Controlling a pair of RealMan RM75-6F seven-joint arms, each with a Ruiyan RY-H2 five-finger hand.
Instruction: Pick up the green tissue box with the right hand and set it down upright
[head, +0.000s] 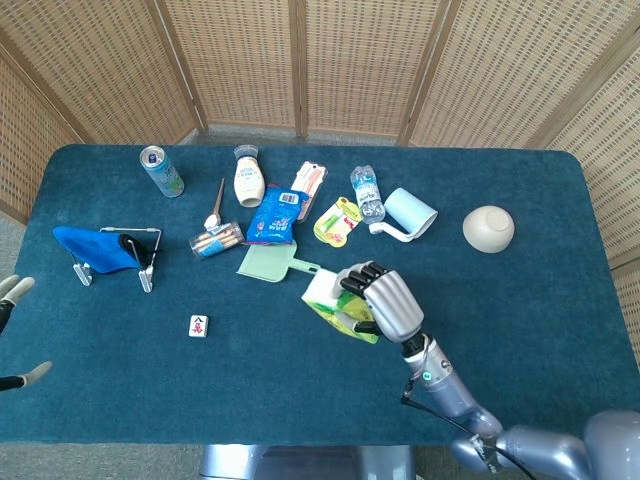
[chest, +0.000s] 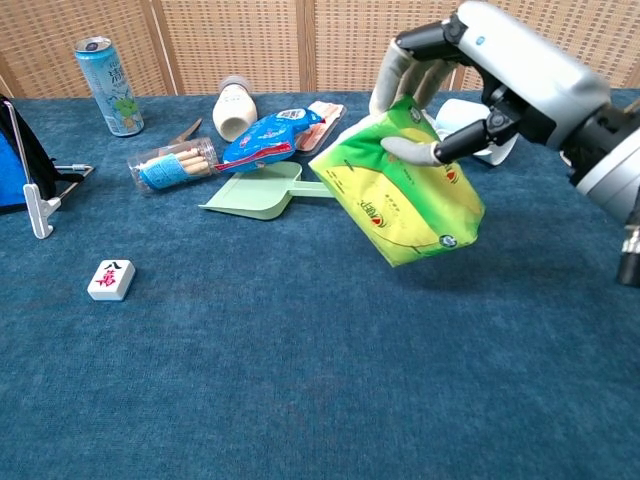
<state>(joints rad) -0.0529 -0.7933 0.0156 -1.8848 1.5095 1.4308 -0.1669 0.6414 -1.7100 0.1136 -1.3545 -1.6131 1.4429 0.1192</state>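
The green tissue box (chest: 405, 190) hangs tilted in the air above the blue table, gripped from above by my right hand (chest: 480, 75). In the head view the same box (head: 333, 306) shows as a green and white pack under the right hand (head: 385, 303), just below the green dustpan. My left hand (head: 12, 300) peeks in at the left edge of the head view, fingers apart and holding nothing.
A green dustpan (chest: 262, 192), blue snack pack (chest: 270, 135), tube of sticks (chest: 172, 163), can (chest: 108, 72), white bottle (chest: 234, 107) and water bottle (head: 367, 193) lie behind. A mahjong tile (chest: 110, 279) sits at the front left, a phone stand (head: 112, 255) at the far left, a bowl (head: 488, 228) at the right.
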